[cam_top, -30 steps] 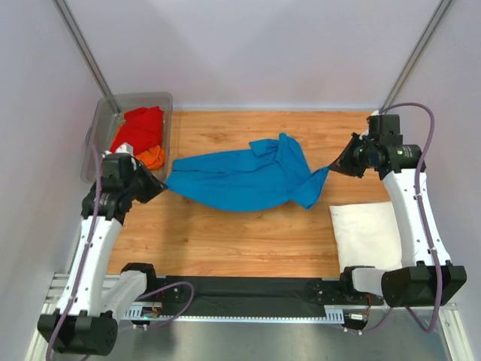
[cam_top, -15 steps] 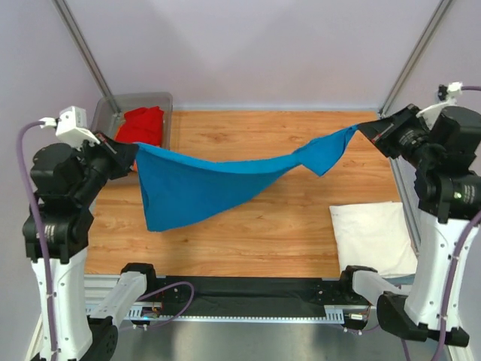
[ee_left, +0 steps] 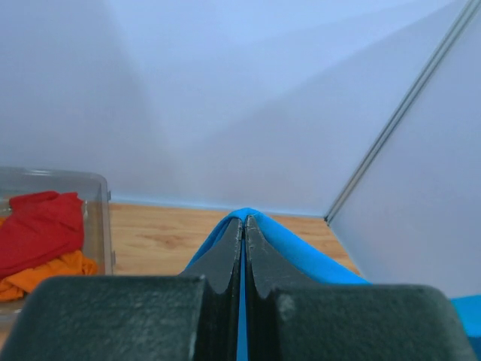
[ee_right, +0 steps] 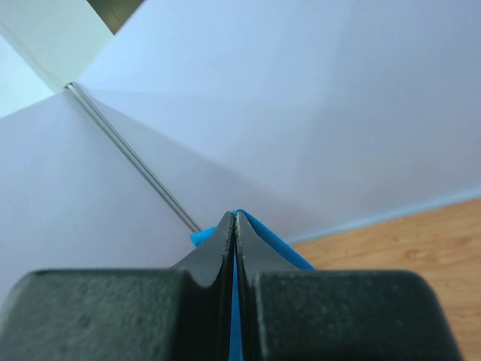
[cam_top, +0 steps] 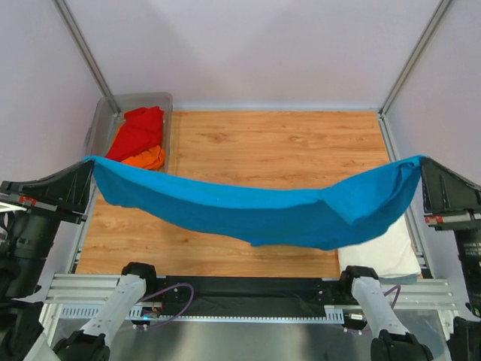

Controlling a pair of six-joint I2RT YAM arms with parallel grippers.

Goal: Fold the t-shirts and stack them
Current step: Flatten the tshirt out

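Observation:
The bright blue t-shirt (cam_top: 255, 214) hangs stretched in the air between my two grippers, sagging in the middle above the near part of the table. My left gripper (cam_top: 89, 167) is shut on its left end; the wrist view shows blue cloth (ee_left: 301, 252) pinched between the fingers (ee_left: 244, 226). My right gripper (cam_top: 422, 167) is shut on its right end, with cloth (ee_right: 274, 244) at the tips (ee_right: 234, 219). The white t-shirt (cam_top: 387, 252) lies folded at the near right, partly hidden by the blue one. The red t-shirt (cam_top: 137, 129) and orange t-shirt (cam_top: 146, 158) lie in the tub.
The grey see-through plastic tub (cam_top: 105, 120) stands at the far left corner of the wooden table (cam_top: 278, 143), and also shows in the left wrist view (ee_left: 101, 210). Pale walls and metal corner posts (cam_top: 83, 49) enclose the table.
Both arms have risen and pulled outward and toward the near edge, lifting the blue t-shirt off the table and stretching it wide in the air.

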